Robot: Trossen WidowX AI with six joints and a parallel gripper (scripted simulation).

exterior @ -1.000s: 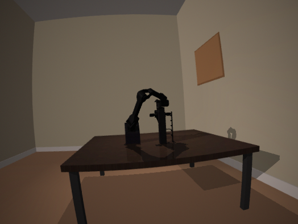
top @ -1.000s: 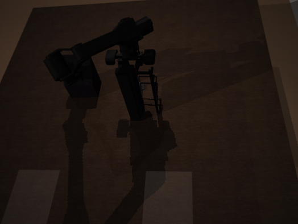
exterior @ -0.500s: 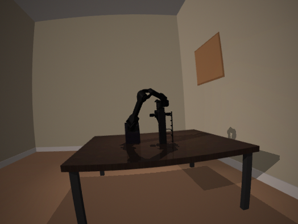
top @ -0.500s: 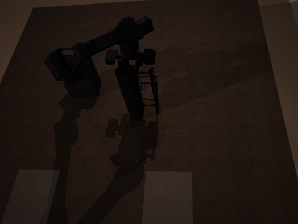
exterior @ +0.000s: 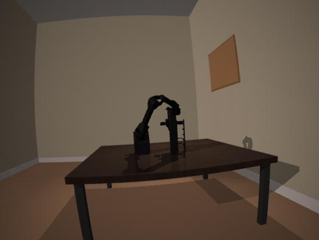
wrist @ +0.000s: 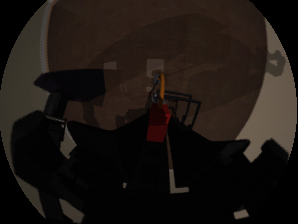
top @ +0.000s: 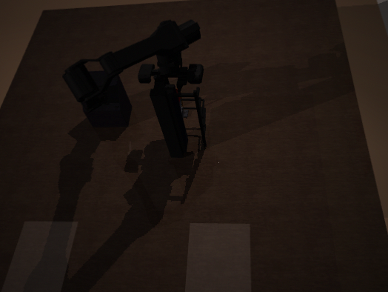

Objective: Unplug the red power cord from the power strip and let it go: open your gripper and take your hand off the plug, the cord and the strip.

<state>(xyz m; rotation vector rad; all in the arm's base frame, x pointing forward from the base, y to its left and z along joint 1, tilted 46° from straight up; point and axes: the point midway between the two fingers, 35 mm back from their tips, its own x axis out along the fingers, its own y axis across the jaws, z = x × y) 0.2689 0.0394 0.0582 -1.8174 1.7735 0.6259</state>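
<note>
Because the small red block-shaped plug (wrist: 158,124) has to be pulled straight out of its socket, the tool (wrist: 160,137) comes at it from above and is clenched on it, the plug sitting squarely between the two dark fingers in the wrist view. An orange-tipped stub rises from the plug's far end, and beyond it stands a thin dark wire frame; whether the plug has already left its socket cannot be told in this gloom. From the top view no red shows where the plug sits, tight against the long dark upright column under the gripper, beside the tall slim ladder-like wire frame (top: 199,115) that stands upright on the dark wooden table (top: 281,156). The red cord itself cannot be made out in any view.

Seen from the exterior, the black arm (exterior: 153,106) arches up from its boxy base (exterior: 142,143) and drops down next to the wire frame, so the grip looks placed for a pull away from the sockets. My judgement is that the frame's closeness to the wrist is the main obstacle: a careless withdrawal could knock it over. Two pale rectangular patches (top: 218,256) lie near the table's front edge, well apart from the work, and an orange board (exterior: 224,63) hangs on the right wall
</note>
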